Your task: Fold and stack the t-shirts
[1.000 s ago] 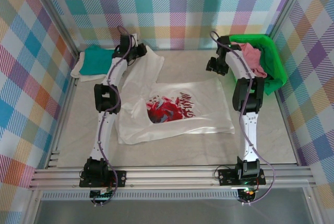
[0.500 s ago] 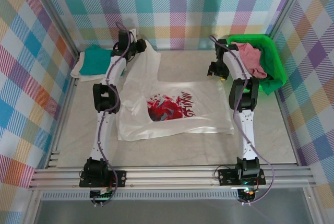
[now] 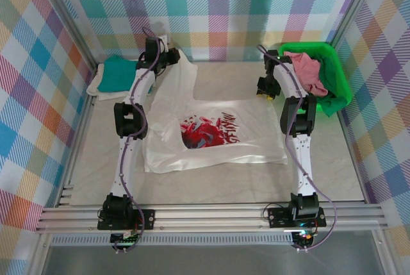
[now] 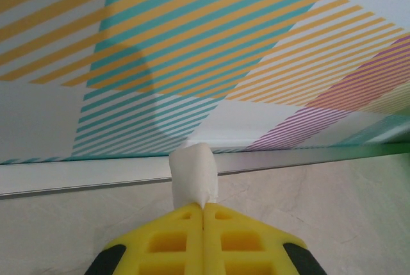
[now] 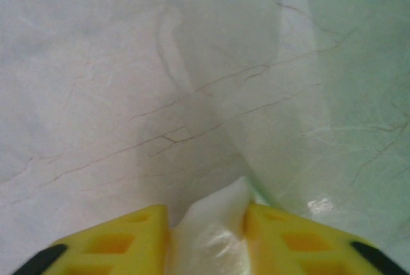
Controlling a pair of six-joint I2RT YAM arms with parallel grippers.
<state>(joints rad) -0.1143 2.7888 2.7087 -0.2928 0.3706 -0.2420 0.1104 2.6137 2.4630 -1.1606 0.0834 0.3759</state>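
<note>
**Left arm gripping the white shirt at its far edge, right fingers closing on it**

The white t-shirt (image 3: 256, 127) lay spread on the middle of the bench (image 3: 227, 76), its red-and-blue graphic facing up. Its far-left part was drawn up towards the back wall.

The left fingers (image 3: 168, 57) were at that raised far-left end. In the left wrist view they (image 4: 204, 214) were pressed fully together, with a small tab of the white cloth (image 4: 192, 172) sticking out from between the tips.

The right fingers (image 3: 264, 87) were at the shirt's far-right corner, just beside the green basket (image 3: 336, 95). In the right wrist view they (image 5: 206, 218) stood slightly apart, and a fold of white cloth (image 5: 208, 243) filled the gap, not yet pinched as they closed.

A teal t-shirt (image 3: 122, 73) lay on a cream t-shirt (image 3: 96, 87) at the far left of the bench. A pink t-shirt (image 3: 309, 73) lay bunched in the basket at the far right.
</note>
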